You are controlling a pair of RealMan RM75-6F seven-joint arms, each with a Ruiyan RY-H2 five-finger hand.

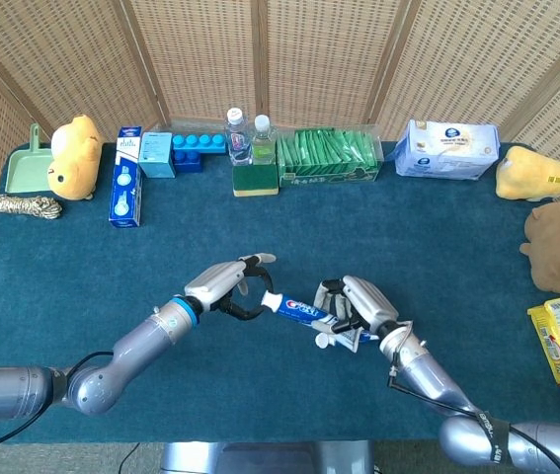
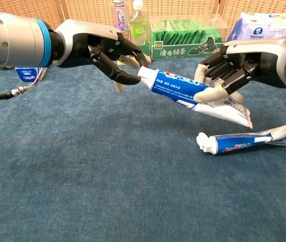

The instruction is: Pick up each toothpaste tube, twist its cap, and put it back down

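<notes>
Two toothpaste tubes are in play, and by judgement the task is mid-course. Head view: the right hand (image 1: 359, 304) grips the raised tube (image 1: 302, 312) by its body, above the table (image 1: 438, 237); the left hand (image 1: 228, 286) closes around its cap end. Chest view: the left fingertips (image 2: 127, 76) touch the cap (image 2: 144, 75); the second tube (image 2: 243, 142) lies on the cloth below the right hand, not yet handled as far as shown.

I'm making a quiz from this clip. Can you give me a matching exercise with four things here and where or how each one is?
Things:
1. held toothpaste tube
2. second toothpaste tube
3. left hand
4. right hand

States:
A. lying on the blue cloth
B. fingers at the tube's cap end
C. raised off the table
D. gripping the tube's body

Pairs: 1-C, 2-A, 3-B, 4-D
</notes>
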